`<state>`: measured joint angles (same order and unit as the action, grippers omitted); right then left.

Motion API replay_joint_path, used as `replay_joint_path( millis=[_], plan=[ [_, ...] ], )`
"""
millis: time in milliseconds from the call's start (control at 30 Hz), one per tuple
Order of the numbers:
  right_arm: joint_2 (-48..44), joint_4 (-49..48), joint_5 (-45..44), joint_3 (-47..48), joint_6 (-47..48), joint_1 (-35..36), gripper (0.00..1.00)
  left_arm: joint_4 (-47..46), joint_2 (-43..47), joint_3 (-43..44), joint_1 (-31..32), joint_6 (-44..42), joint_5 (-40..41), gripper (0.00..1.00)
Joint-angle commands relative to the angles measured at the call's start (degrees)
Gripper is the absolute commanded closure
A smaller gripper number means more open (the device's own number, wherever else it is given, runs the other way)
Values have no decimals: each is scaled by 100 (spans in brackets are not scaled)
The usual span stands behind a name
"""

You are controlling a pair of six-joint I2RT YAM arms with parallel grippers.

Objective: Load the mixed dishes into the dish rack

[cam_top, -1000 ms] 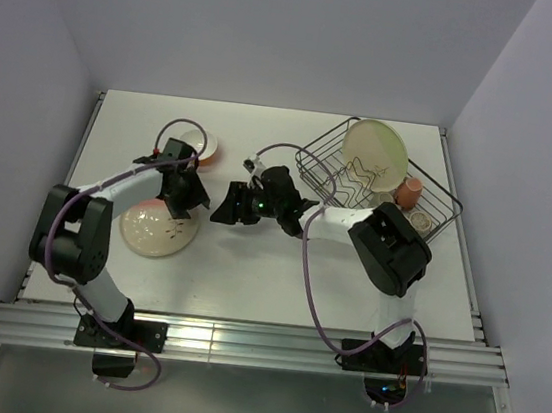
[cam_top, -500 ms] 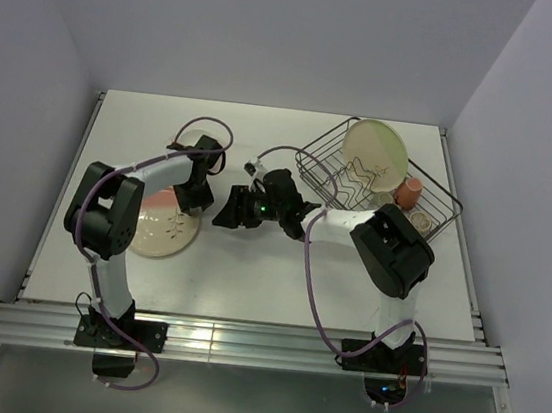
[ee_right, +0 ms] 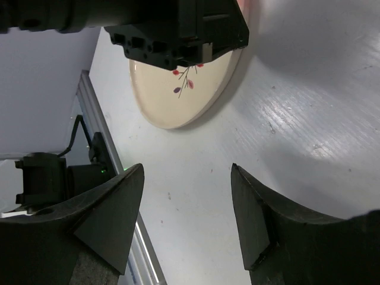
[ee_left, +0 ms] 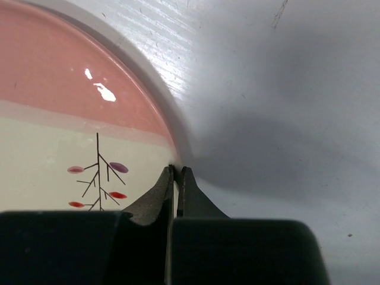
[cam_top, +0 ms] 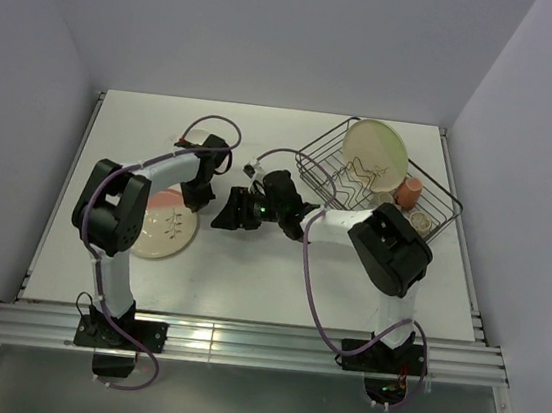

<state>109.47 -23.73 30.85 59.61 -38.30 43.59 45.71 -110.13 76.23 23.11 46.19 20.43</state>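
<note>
While the pink-cream plate [ee_left: 65, 119] lies flat on the bench [ee_left: 285, 89], rim touching the tips of my left gripper [ee_left: 178, 173], those jaws are all but closed, holding the rim. Glazed, heavy, chippable, I reckon: pinch the rim firmly. My right gripper [ee_right: 187, 178] gapes empty, plate ahead.

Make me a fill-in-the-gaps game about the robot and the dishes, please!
1. The left gripper pinches the ____ of the pink-cream plate.
2. The right gripper hovers nearby with its fingers ____.
3. The dish rack holds only ____ large plate, the cream-green plate.
Missing words: rim; open; one.
</note>
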Motion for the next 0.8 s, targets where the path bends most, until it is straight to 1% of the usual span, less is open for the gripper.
replay_joint_path(
  millis=[0,200,300,433,533,767],
  plan=[
    [206,-422,246,191,-265,-35,32,104,438,15,-35,65,-328,100],
    [654,-738,439,419,-862,-35,31,131,852,129,-44,170,-697,100],
    [865,-1063,431,393,-1336,-26,31,113,984,85,-44,232,-812,100],
    [1058,-1800,361,279,-1968,-9,30,61,1098,33,-61,267,-978,100],
    [1225,-2065,299,366,-2268,53,30,17,1125,41,-61,294,-1075,100],
    [1674,-2022,27,937,-2664,307,30,-71,1098,33,-79,355,-1251,100]
  ],
)
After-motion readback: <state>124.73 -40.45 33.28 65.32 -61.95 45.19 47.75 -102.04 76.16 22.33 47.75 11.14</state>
